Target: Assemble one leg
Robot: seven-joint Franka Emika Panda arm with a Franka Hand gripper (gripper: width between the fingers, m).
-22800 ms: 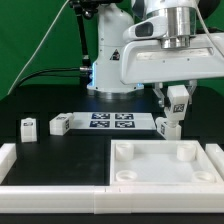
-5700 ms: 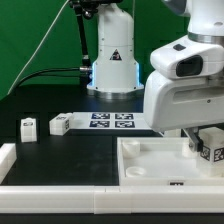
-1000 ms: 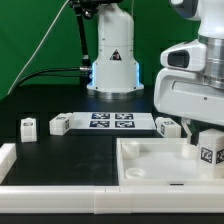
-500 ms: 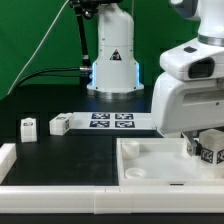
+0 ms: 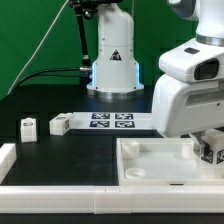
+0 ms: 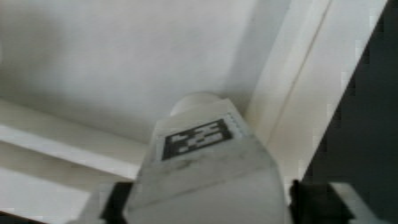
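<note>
Leg (image 6: 201, 160): stayed at the same height in the tabletop's (image 5: 150, 165) corner since a moment before (seating underway, I judged).
Jaws: closing on leg.

The leg (image 6: 205, 165) fills the middle of the wrist view — a white block whose tagged face carries a black-and-white square tag (image 6: 198, 138). Dark fingers (image 6: 322, 203) of the gripper (image 6: 210, 205) flank its sides. Behind it lies the white tabletop (image 6: 107, 60), a raised rim (image 6: 294, 70) running alongside — beyond that, dark surface.
</note>
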